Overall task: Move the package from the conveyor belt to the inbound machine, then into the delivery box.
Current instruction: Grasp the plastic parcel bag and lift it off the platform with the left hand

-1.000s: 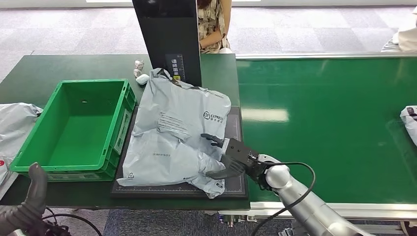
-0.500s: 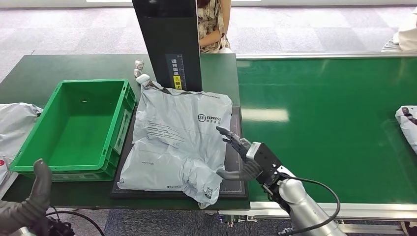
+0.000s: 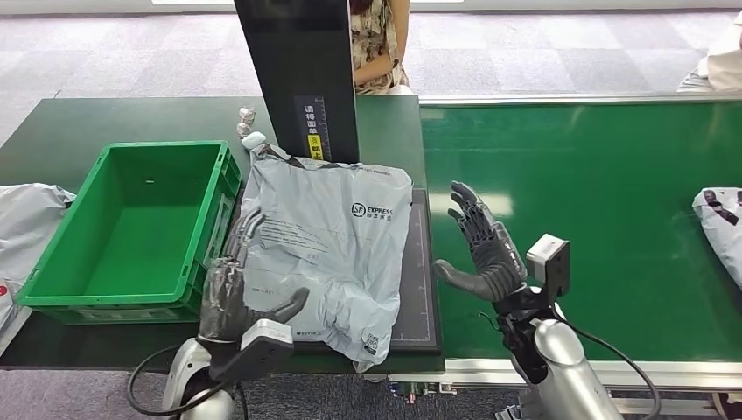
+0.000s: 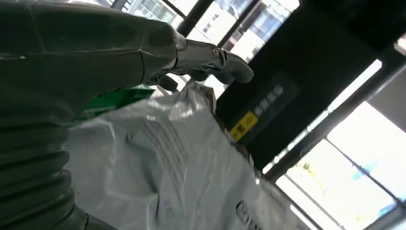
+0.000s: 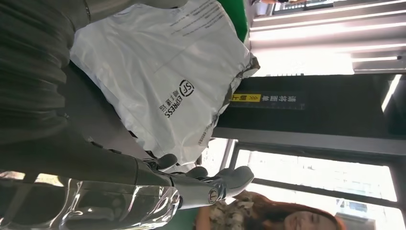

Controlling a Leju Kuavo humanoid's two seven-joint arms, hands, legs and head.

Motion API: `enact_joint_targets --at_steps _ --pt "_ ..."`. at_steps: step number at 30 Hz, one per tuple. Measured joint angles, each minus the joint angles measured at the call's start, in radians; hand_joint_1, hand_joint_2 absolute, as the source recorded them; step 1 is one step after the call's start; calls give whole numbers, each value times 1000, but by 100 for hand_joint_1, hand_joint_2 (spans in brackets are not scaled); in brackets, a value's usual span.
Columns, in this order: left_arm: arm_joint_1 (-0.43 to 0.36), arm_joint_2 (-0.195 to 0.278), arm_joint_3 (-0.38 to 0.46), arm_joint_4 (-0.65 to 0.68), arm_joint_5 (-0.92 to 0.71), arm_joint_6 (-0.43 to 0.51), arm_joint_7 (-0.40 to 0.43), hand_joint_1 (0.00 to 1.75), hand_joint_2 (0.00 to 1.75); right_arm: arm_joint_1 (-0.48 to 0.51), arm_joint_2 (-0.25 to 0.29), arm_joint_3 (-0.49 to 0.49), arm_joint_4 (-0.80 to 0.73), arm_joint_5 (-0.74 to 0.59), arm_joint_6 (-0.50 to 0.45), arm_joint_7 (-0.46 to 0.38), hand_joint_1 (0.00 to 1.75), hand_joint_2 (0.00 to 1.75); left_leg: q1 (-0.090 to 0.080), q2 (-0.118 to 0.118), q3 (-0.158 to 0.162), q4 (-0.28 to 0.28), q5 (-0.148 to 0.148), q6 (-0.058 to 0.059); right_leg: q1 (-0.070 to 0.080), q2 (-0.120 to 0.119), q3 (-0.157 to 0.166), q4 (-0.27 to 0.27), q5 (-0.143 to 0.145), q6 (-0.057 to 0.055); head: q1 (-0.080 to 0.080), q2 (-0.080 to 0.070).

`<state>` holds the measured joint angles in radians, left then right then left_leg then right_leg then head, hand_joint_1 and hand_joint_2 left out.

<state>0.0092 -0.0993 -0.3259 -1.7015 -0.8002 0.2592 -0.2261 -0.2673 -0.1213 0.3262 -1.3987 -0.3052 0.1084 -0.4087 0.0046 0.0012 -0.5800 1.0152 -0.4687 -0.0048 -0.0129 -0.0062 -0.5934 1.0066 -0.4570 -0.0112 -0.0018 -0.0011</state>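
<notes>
The grey SF Express package [image 3: 328, 236] lies flat on the inbound machine's black platform [image 3: 421, 302], its far end against the black column [image 3: 297, 61]. My left hand [image 3: 234, 289] stands open at the package's near left edge, fingers spread upward and thumb reaching over the bag. My right hand [image 3: 481, 249] is open with its palm turned toward the package, a short gap to its right over the belt's edge. The left wrist view has the package [image 4: 167, 158] under that hand's fingers [image 4: 210, 55]. The right wrist view has the package [image 5: 163, 72] beyond the fingers [image 5: 206, 187].
The green delivery box [image 3: 162, 145] stands open just left of the platform. The green conveyor belt [image 3: 595, 219] runs to the right, with another package [image 3: 722, 223] at its right edge. A grey bag [image 3: 26, 219] lies far left. A person [image 3: 376, 44] sits behind the column.
My right hand left the package's near right corner and lifted away to the right, still open. My left hand moved down and across from the bottom left to the package's left edge.
</notes>
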Motion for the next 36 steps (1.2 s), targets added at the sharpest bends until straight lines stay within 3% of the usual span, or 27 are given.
enact_joint_targets --at_steps 6,13,25,27,29,31,36 --pt "-129 38 -90 250 -25 -23 51 0 175 -1 14 -11 -3 -6 8 -3 0 175 0 0 0 0 1 0 0 0 0 1 0 0 0 0" --pt "-228 78 -127 407 -35 -31 65 0 175 -1 18 -16 -22 -10 8 -11 0 175 0 0 0 0 1 0 0 0 0 1 0 0 0 0" --pt "-304 113 -169 606 -23 -31 66 0 175 3 19 -24 -69 -23 -14 -17 0 175 0 0 1 0 1 0 0 0 1 1 0 0 0 0" --pt "-311 118 -172 616 -23 -29 66 17 175 6 19 -26 -73 -26 -18 -18 0 175 0 0 1 0 1 0 0 0 1 1 0 0 0 0" --pt "-317 123 -175 622 -23 -29 66 103 175 8 19 -29 -77 -27 -23 -18 0 175 0 0 1 0 1 -1 0 0 1 1 0 -1 0 0" --pt "-323 129 -179 625 -24 -34 66 174 175 10 19 -30 -81 -27 -27 -18 0 175 0 0 1 0 1 -1 0 0 1 1 1 -1 0 0" --pt "-332 141 -191 627 -35 -44 69 175 175 15 20 -31 -89 -27 -31 -18 0 175 1 0 1 0 3 -2 0 0 1 1 1 -1 0 0"
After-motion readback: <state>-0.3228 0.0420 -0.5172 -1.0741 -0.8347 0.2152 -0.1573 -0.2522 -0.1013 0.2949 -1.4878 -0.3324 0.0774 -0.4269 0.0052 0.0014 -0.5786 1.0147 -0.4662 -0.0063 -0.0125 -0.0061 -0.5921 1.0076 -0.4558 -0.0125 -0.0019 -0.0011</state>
